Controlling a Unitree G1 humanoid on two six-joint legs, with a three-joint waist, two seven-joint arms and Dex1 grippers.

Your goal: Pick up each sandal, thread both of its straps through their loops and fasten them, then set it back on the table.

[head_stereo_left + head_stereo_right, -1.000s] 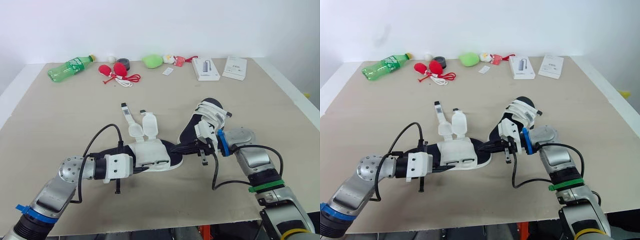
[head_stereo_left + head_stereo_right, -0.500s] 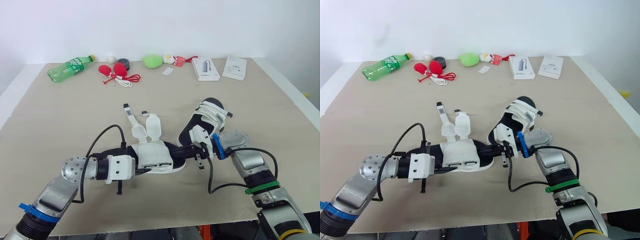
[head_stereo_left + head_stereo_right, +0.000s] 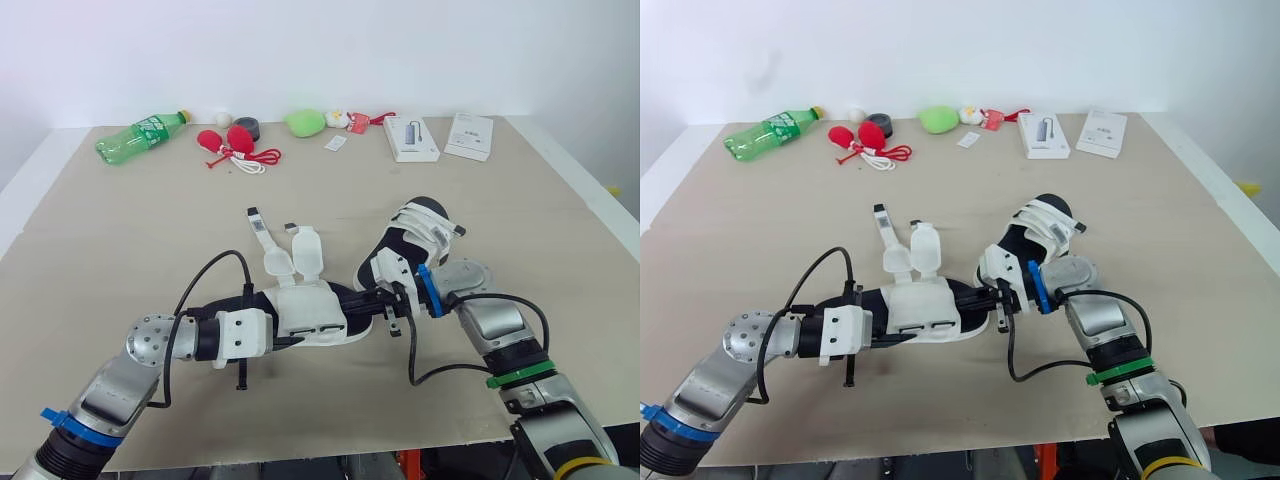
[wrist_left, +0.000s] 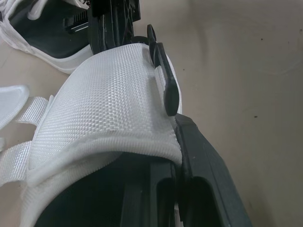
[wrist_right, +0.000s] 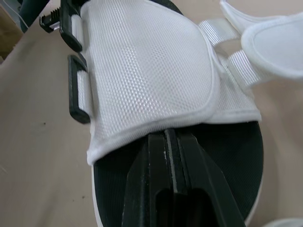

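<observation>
A white sandal with a black sole lies mid-table, its two straps open and spread toward the far side. Its black loops sit on the flap's edge with nothing in them. My left gripper comes in from the left and is shut on the sandal's white upper flap, one finger outside it. My right gripper comes from the right, fingers pressed together, tips on the black footbed at the flap's edge. A second sandal, straps done up, lies just behind my right wrist.
Along the table's far edge lie a green bottle, red items with a cord, a black roll, a green soft toy and two white boxes. The table's front edge runs just below my forearms.
My right gripper has moved a little to the left at the open sandal. My left gripper and the sandal have shifted a little to the right.
</observation>
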